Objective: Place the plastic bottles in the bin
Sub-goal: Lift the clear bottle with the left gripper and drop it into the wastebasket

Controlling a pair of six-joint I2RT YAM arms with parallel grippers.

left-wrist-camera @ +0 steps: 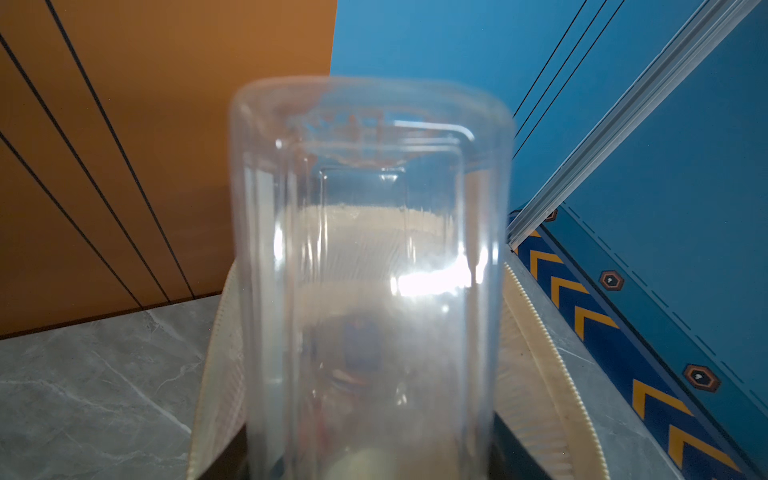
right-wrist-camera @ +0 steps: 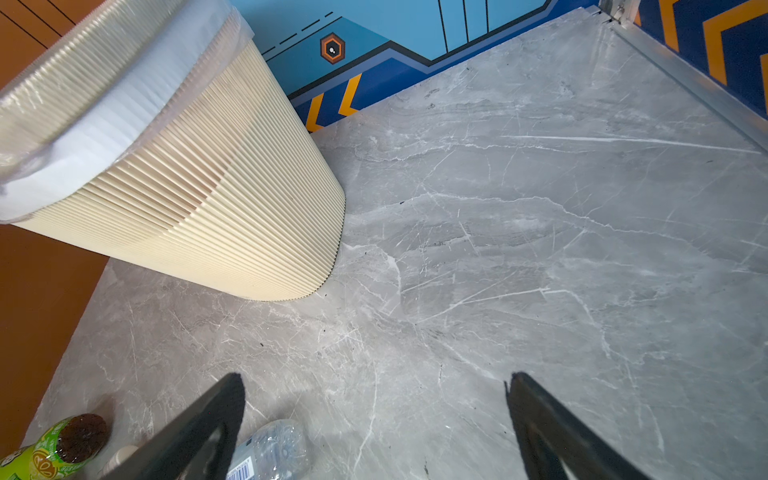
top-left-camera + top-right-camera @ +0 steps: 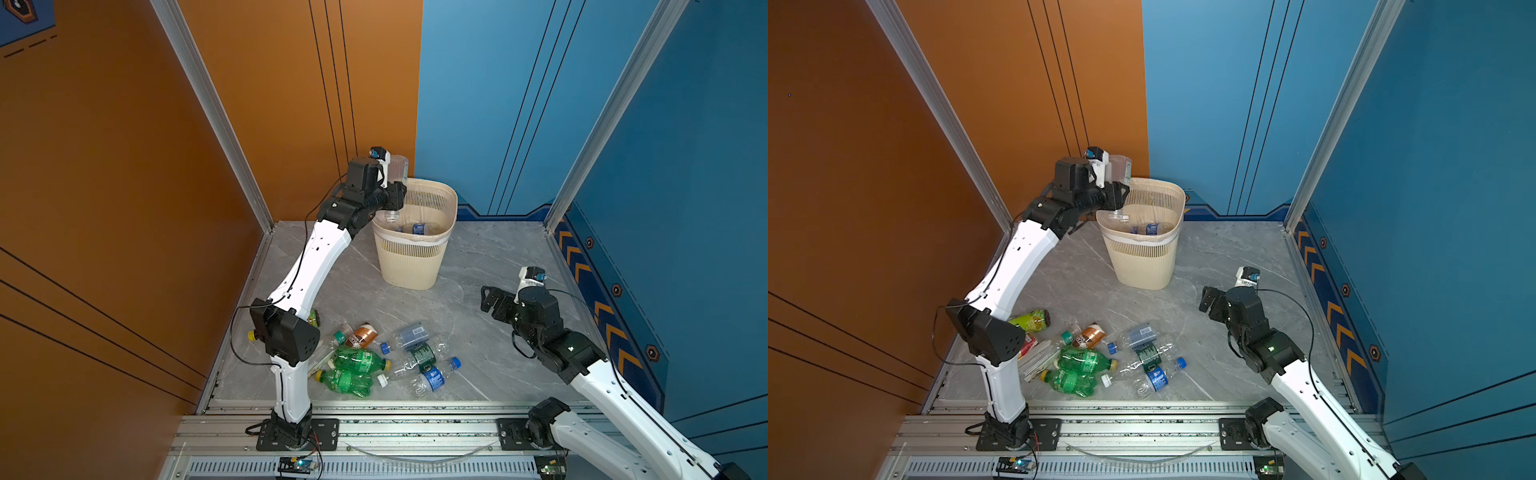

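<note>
Bin: cream slatted plastic wastebasket with clear liner, at the back of the grey marble table. Holds at least one blue-labelled clear bottle. Heap of plastic bottles, clear and green, lies near the front; most of the job is left, I judge. Left arm arched high, left gripper over the rim with a clear bottle base-up at its jaws. Gripped or released, cannot tell. Right gripper hovers low beside the bin, spread wide, empty.

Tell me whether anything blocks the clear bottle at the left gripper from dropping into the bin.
Nothing visible does. The clear bottle hangs neck-down at the left gripper over the bin, near its left rim; only a blue-labelled bottle lies deep inside.
</note>
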